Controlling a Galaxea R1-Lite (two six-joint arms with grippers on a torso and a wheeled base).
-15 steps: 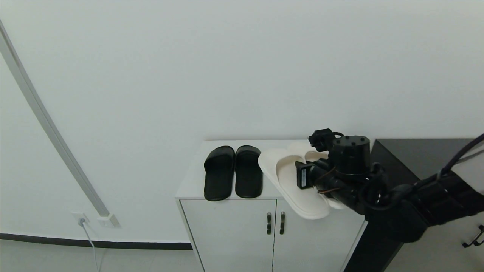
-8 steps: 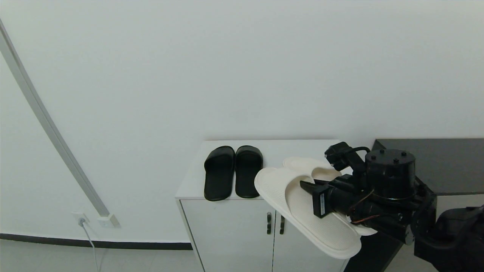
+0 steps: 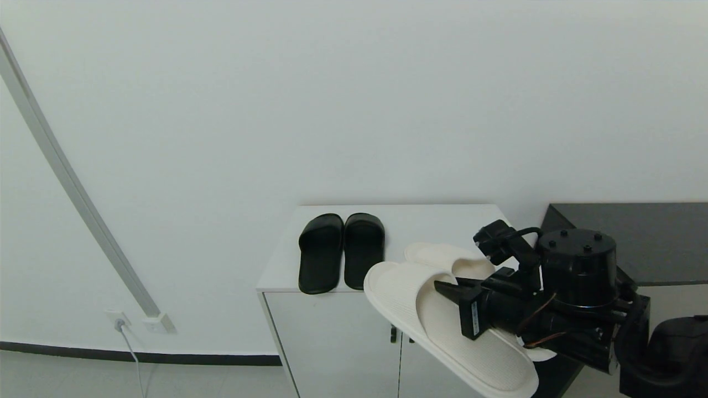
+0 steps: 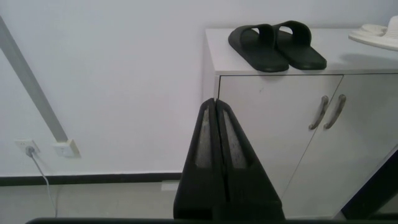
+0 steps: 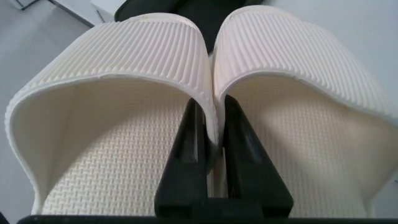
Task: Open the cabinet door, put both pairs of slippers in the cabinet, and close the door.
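The right pincer [image 5: 213,134] was pinching the white slippers [image 3: 404,293] by the two inner edges of their bands, pressed side by side. That was probably so both shoes could travel as one pair. The pair hung in the air, off the surface, at about 4 o'clock from the black slippers [image 3: 321,254], with the heels sloping down toward 5 o'clock. The white slippers looked creamy and soft, with ribbed lines on the bands and a tiny criss-cross print where the foot goes. The black slippers sat neatly together on top of the cabinet [image 3: 332,342], toward its 9 o'clock side, toes pointing to 12 o'clock. The two doors [image 4: 273,137] were shut, so one would have to be opened first. The left pincer [image 4: 216,143] was pressed together on nothing, low in front of the cabinet, likely free for that job.
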